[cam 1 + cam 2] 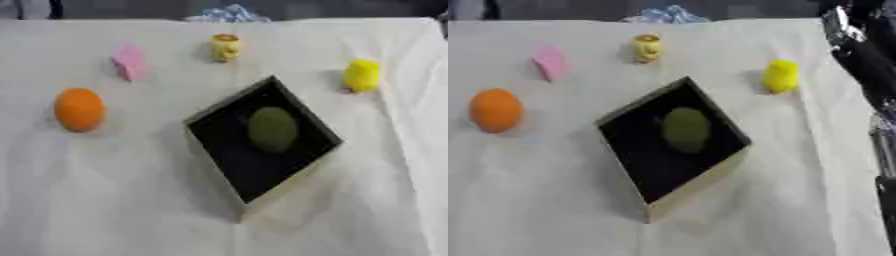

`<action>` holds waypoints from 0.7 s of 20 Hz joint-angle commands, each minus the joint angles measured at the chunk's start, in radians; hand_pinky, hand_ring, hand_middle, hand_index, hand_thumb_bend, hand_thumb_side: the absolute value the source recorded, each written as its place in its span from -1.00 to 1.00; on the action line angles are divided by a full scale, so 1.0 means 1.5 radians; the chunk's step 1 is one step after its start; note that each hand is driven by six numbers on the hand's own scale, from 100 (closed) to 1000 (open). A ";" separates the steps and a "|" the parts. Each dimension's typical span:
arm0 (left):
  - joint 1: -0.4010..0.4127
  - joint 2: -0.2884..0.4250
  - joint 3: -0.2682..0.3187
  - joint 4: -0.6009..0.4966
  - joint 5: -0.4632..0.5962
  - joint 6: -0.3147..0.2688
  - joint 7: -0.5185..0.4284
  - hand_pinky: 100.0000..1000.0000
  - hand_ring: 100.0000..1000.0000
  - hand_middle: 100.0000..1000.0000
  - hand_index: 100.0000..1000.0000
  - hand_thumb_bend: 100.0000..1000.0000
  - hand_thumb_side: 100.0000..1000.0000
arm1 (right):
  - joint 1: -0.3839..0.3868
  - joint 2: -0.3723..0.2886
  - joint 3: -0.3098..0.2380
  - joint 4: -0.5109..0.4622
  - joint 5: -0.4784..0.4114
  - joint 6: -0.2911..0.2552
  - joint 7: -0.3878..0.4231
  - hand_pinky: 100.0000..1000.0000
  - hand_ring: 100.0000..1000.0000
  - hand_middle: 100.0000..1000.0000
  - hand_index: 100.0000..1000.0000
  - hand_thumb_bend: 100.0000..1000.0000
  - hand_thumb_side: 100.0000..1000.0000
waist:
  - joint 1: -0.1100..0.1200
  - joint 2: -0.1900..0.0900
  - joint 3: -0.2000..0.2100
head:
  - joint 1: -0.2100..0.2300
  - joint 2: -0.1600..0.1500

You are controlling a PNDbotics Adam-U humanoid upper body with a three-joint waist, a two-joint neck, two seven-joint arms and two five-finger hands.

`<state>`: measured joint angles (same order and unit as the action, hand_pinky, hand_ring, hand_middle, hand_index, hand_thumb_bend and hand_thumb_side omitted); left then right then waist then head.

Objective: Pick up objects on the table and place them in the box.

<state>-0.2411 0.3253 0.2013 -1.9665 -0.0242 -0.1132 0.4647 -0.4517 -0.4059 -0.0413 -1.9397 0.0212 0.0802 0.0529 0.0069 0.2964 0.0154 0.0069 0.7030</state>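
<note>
Four objects lie on the table outside the box (229, 107), which already holds an olive oval (272, 129). The yellow piece (780, 76) sits nearest the right arm at the right edge; its hand seems hidden, fingers impossible to judge.

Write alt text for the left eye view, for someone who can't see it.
A black open box sits on a white-clothed table, turned cornerwise, with an olive-green oval object inside. Around it lie an orange ball at left, a pink object, a small yellow figure and a yellow object at right.
</note>
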 commanded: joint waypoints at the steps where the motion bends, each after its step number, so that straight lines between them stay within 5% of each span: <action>1: -0.001 0.014 0.004 -0.011 -0.004 0.000 0.001 0.44 0.24 0.23 0.42 -0.52 0.24 | -0.020 -0.032 0.008 0.005 0.013 -0.007 0.008 0.82 0.81 0.37 0.49 -1.00 -0.09 | -0.004 -0.016 0.000 | 0.001 0.003; 9: 0.019 0.047 0.008 -0.002 -0.010 0.001 0.005 0.44 0.24 0.23 0.42 -0.53 0.25 | -0.163 -0.175 0.150 0.147 0.101 -0.024 0.095 0.78 0.81 0.48 0.64 -1.00 -0.22 | -0.024 -0.020 -0.023 | 0.030 0.019; 14: 0.021 0.058 0.008 0.001 -0.011 0.001 0.005 0.43 0.24 0.23 0.41 -0.54 0.26 | -0.250 -0.262 0.237 0.234 0.155 -0.067 0.149 0.78 0.84 0.54 0.71 -0.85 -0.24 | -0.029 -0.014 -0.031 | 0.037 0.025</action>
<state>-0.2034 0.3810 0.2032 -1.9548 -0.0374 -0.1111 0.4700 -0.8064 -0.7376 0.2960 -1.6105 0.2302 -0.0059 0.2578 -0.0381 0.2925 -0.0299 0.0581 0.7384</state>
